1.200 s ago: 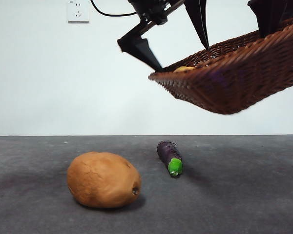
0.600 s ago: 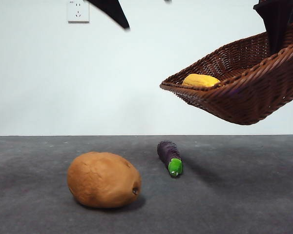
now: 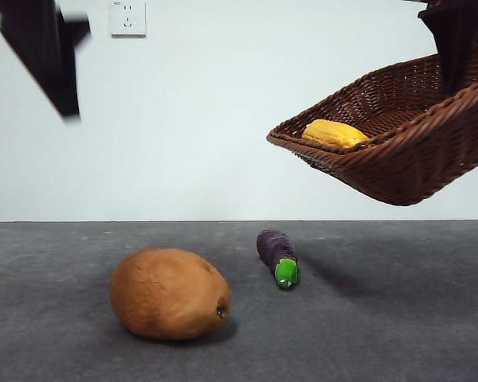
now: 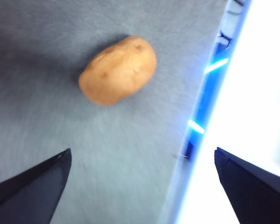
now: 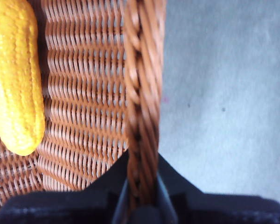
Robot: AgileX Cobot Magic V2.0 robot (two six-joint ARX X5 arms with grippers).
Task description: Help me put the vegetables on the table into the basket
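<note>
Above surface: right gripper pinching basket rim; left gripper spread over potato.

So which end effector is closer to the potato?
Left. The left end effector hovers open above the potato; the right end effector holds the raised basket off to the side.

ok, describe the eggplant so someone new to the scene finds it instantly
Start from the dark grey table in the front view. Two vegetables lie on it: the big brown potato, and beyond it to the right the eggplant. It is the small, slim, dark purple one with a bright green cap.
</note>
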